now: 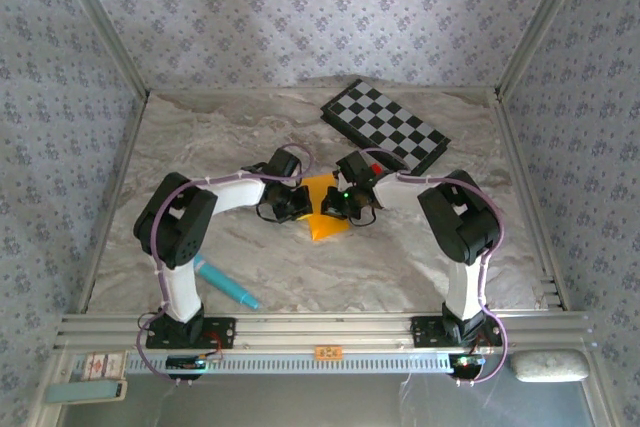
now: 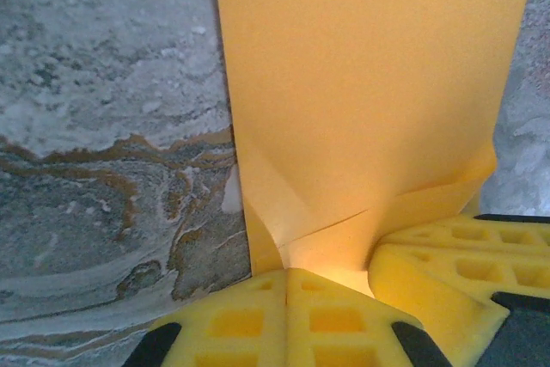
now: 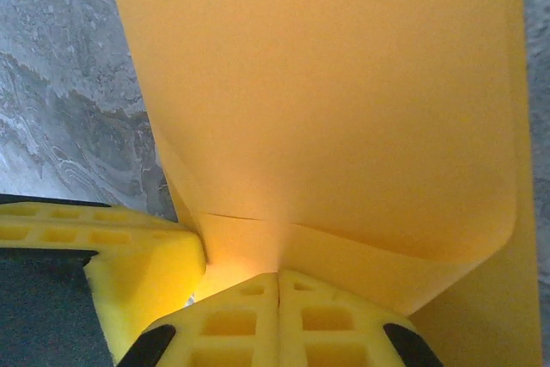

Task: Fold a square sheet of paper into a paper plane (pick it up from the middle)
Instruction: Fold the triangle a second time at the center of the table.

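The orange-yellow sheet of paper (image 1: 325, 223) lies mid-table, folded over in layers, its edge lifted between the two grippers. My left gripper (image 1: 297, 205) comes at it from the left and is shut on its edge. In the left wrist view the yellow pads (image 2: 258, 315) meet with the paper (image 2: 369, 83) rising from their tip (image 2: 288, 274). My right gripper (image 1: 339, 203) pinches the same edge from the right, jaws shut (image 3: 278, 279), the paper (image 3: 326, 83) curling up ahead of them. The two grippers' pads nearly touch. No paper plane is in view.
A black-and-white checkerboard (image 1: 385, 127) lies at the back right, with a small red block (image 1: 375, 167) at its near edge behind the right wrist. A teal pen (image 1: 228, 284) rests near the left arm's base. Patterned walls and metal posts enclose the marble table (image 1: 400, 257).
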Controlling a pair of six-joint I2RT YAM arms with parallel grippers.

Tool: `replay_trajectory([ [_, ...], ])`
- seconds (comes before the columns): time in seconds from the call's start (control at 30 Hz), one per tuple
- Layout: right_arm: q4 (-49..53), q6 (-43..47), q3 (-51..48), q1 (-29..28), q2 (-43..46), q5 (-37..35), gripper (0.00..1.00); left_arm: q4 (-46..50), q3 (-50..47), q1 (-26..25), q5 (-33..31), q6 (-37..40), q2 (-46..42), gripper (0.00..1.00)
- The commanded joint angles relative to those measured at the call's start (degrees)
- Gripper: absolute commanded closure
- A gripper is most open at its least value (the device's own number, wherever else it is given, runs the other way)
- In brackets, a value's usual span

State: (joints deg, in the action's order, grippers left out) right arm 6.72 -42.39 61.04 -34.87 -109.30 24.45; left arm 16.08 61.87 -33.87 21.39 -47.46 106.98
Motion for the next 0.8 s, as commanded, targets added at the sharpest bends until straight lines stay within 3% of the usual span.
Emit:
replay_trajectory([
  [0.0, 2.4, -0.1, -2.5, 0.2, -2.5, -3.3, 0.94, 4.2, 0.9, -0.1, -2.6, 1.8, 1.7, 1.0],
  [0.2, 4.7, 0.0, -2.7, 0.0, -3.4, -5.4, 0.95, 3.0, 2.9, 0.0, -0.1, 2.8, -3.4, 1.0],
  [0.4, 7.4, -0.4, -1.7, -0.2, -4.4, -6.7, 0.95, -3.5, -2.0, -0.8, 4.9, -2.0, -8.3, 0.85],
  [0.57, 9.2, -0.7, -0.8, -0.2, -5.1, -7.3, 0.95, -10.6, -8.2, -2.0, 8.9, -7.7, -8.9, 0.84],
  [0.77, 10.5, -0.9, 0.1, -0.3, -5.8, -7.3, 0.95, -13.0, -9.9, -3.2, 9.9, -9.1, -8.2, 0.85],
])
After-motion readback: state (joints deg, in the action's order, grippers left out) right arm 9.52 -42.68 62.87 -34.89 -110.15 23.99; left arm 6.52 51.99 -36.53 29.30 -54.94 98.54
